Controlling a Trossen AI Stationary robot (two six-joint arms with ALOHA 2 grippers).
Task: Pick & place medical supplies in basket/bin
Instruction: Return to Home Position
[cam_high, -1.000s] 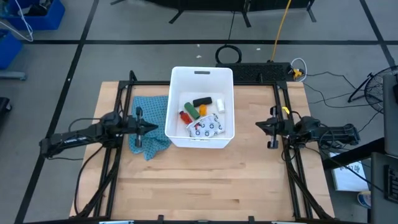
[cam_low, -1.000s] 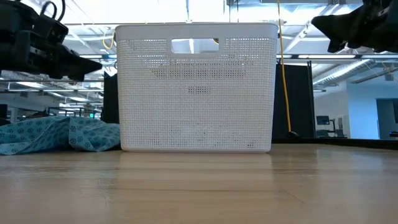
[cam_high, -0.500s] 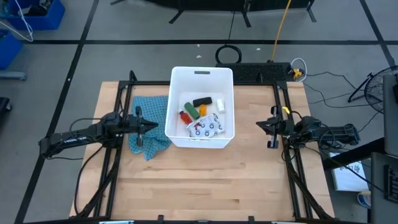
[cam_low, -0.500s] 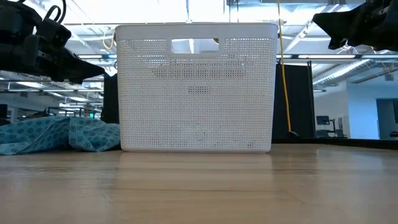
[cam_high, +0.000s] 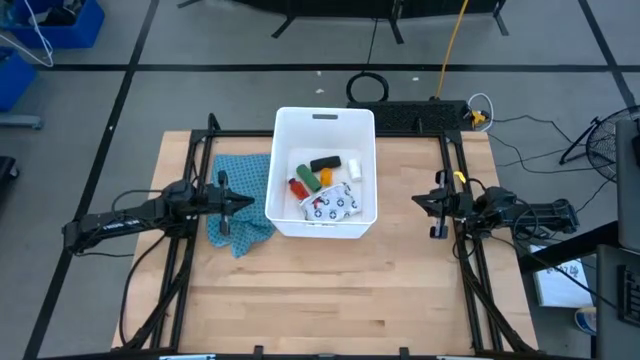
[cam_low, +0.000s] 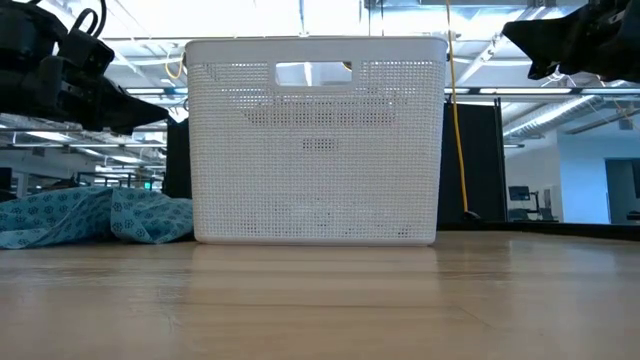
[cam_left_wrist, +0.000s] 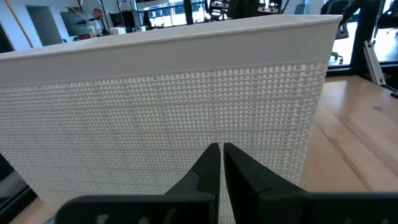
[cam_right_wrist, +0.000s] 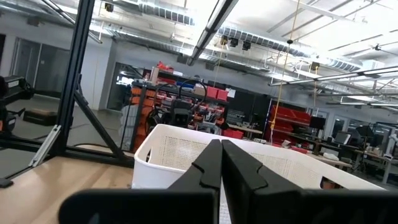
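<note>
The white basket (cam_high: 286, 170) stands at the table's far middle and fills the left wrist view (cam_left_wrist: 161, 93). On its floor lie a white patterned pouch (cam_high: 335, 205), a red bottle (cam_high: 298, 186), a green packet (cam_high: 307, 178), an orange vial (cam_high: 324, 177), a black packet (cam_high: 323, 164) and a white cylinder (cam_high: 353, 168). My left gripper (cam_high: 250, 205) hangs shut and level just left of the basket, above the teal cloth (cam_high: 240, 200). My right gripper (cam_high: 415, 203) hangs shut to the basket's right, tipped slightly upward. Neither holds anything.
The teal checked cloth (cam_low: 90, 215) lies crumpled on the table against the basket's left wall. Black frame rails (cam_high: 200, 150) run along both table sides. Bare wood (cam_high: 330, 290) spreads over the near half. Blue crates (cam_high: 60, 25) stand on the floor at the far left.
</note>
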